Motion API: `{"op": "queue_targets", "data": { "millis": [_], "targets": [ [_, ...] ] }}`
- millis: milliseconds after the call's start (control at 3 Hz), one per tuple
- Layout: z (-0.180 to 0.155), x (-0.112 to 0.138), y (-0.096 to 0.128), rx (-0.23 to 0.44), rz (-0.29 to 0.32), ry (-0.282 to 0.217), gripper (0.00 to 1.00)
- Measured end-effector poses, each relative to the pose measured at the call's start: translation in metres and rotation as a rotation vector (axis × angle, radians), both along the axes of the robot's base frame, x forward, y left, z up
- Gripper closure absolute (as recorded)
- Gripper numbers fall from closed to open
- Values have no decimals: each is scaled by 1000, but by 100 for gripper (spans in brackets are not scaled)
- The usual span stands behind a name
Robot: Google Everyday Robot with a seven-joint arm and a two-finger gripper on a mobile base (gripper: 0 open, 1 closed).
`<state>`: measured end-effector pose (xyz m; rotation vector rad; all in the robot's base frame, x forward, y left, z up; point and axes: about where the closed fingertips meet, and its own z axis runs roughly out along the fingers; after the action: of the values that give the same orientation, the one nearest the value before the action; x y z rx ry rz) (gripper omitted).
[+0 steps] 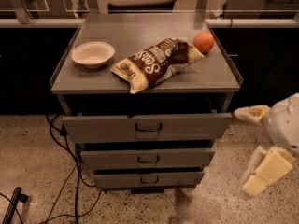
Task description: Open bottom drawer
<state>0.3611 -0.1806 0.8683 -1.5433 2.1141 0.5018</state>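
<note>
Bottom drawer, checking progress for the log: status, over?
Gripper low at right, clear of the cabinet. Bottom drawer untouched, handle free. Top drawer juts out above it.

The cream gripper (pixel 241 151) hung right of the grey cabinet (pixel 140 27), which bore a white bowl (pixel 92 54), brown-and-white bag (pixel 156 62) and orange fruit (pixel 203 41).
</note>
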Motion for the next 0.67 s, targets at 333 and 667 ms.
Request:
{"op": "queue_targets", "data": {
  "millis": [333, 667],
  "targets": [
    [-45, -12, 15, 60, 3, 72, 18],
    [-93, -16, 30, 58, 3, 118, 43]
  ]
}}
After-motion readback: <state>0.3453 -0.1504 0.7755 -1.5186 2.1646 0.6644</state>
